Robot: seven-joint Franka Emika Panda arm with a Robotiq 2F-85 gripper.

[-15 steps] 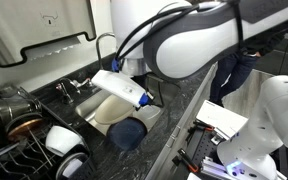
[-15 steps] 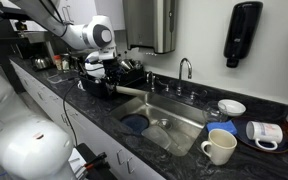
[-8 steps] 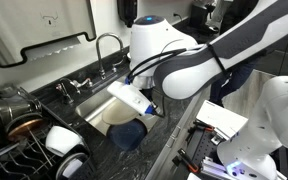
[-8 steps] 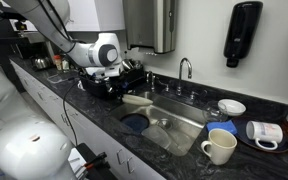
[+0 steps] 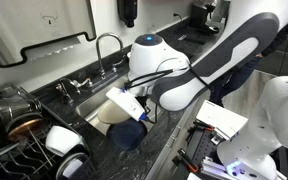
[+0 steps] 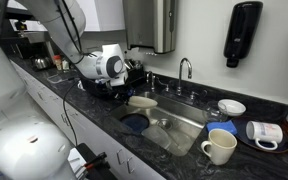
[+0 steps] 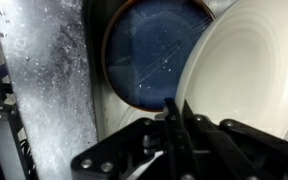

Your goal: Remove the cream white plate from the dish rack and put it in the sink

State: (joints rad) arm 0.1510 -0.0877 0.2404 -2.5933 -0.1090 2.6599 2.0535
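Note:
My gripper (image 7: pixel 178 103) is shut on the rim of the cream white plate (image 7: pixel 249 70). The plate fills the right of the wrist view. In both exterior views the plate (image 5: pixel 106 112) (image 6: pixel 143 101) hangs tilted just inside the sink (image 6: pixel 180 126), with the gripper (image 5: pixel 122 102) (image 6: pixel 128 97) at its edge. Beside and below it, a dark-blue round dish (image 7: pixel 152 55) (image 5: pixel 130 135) (image 6: pixel 135 123) lies on the sink floor. The black wire dish rack (image 5: pixel 9 160) (image 6: pixel 136 72) stands on the counter beside the basin, behind the arm.
An arched chrome faucet (image 5: pixel 104 45) (image 6: pixel 185 68) rises at the sink's back edge. A cream mug (image 6: pixel 219 147), a white bowl (image 6: pixel 231 106) and a tipped cup (image 6: pixel 265 132) sit on the dark counter. White bowls (image 5: pixel 64 142) and pots (image 5: pixel 19 110) sit by the rack.
The arm has lowered the plate into the basin beside the blue dish. The grip stayed shut.

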